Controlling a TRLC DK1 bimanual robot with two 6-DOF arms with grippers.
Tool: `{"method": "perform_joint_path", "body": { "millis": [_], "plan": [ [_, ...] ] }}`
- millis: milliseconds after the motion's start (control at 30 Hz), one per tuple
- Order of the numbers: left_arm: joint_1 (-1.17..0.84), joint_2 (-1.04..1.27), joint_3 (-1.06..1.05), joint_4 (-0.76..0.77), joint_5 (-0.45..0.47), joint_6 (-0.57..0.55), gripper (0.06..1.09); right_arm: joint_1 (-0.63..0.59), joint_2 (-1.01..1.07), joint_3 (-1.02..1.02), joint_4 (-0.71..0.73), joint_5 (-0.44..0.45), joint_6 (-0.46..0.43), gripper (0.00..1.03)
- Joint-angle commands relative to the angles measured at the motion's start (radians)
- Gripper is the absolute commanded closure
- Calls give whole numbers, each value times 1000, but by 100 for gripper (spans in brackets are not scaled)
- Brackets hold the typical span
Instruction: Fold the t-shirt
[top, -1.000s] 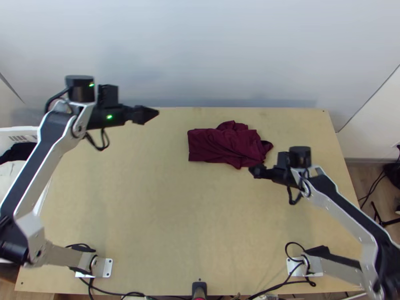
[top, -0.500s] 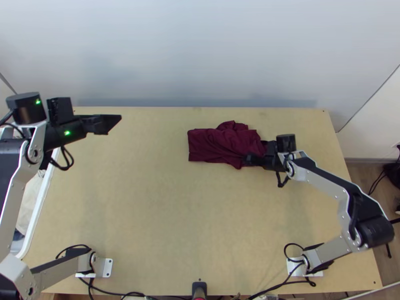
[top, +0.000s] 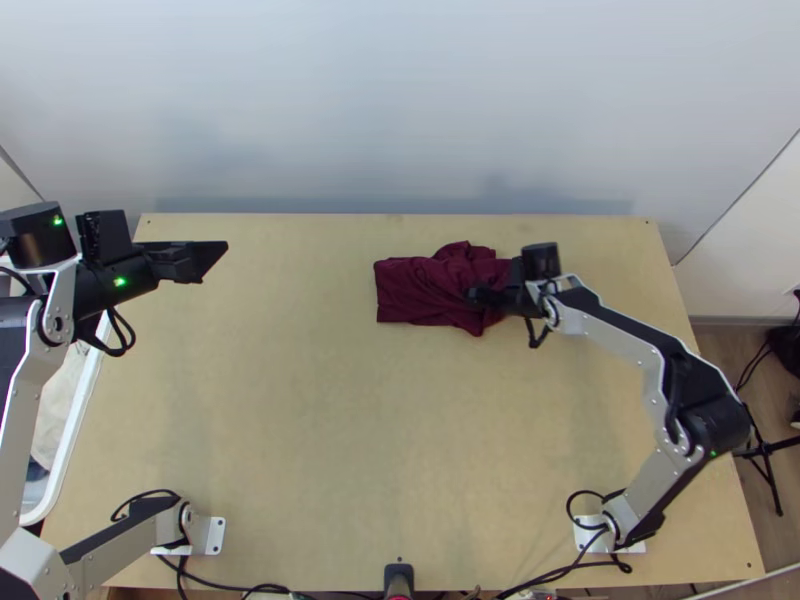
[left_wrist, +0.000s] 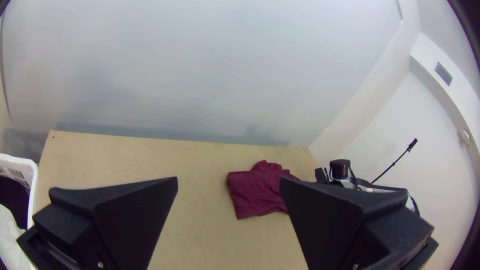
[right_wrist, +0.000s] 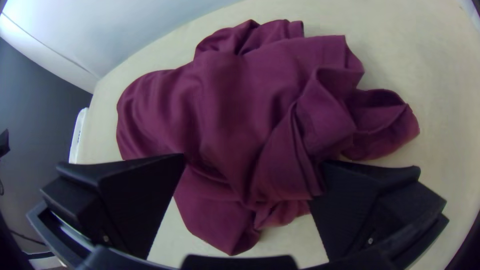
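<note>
One rumpled t-shirt (top: 415, 290) lies beneath the right gripper (top: 476, 296) — fingers apart.

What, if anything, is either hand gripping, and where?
Nothing is held: the left hand is open, away from the t-shirt; the right hand is open over its bunched folds.

In the top view, the right gripper (top: 480, 296) and its wrist cover one end of the t-shirt (top: 425, 292), and the contact between fingertips and cloth is too small to make out. That view's edge cuts off the left arm (top: 62, 312), which also hides part of the white basket (top: 74, 425), and the black stand (top: 765, 458) at the opposite side. One finger of the left gripper (top: 220, 248) blocks part of the shirt in the left wrist view, while the folds' inner layers are hidden beneath the upper cloth.
</note>
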Motion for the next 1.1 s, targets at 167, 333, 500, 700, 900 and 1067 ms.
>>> {"method": "perform_joint_path", "body": {
  "millis": [167,333,500,700,900,1067],
  "plan": [
    [46,-21,-24,4,1,36,10,136,132,158,-120,233,-175,59],
    [91,-38,-39,1,13,62,10,140,118,136,-117,332,-264,100],
    [121,-48,-56,-5,19,85,10,24,61,110,-112,350,-308,100],
    [138,-59,-91,-5,21,105,10,-173,26,86,-74,381,-423,100],
    [138,-67,-111,-7,22,106,10,-351,18,112,-38,381,-498,100],
    [135,-73,-114,-7,22,108,10,-463,21,150,14,381,-570,100]
  ]
}}
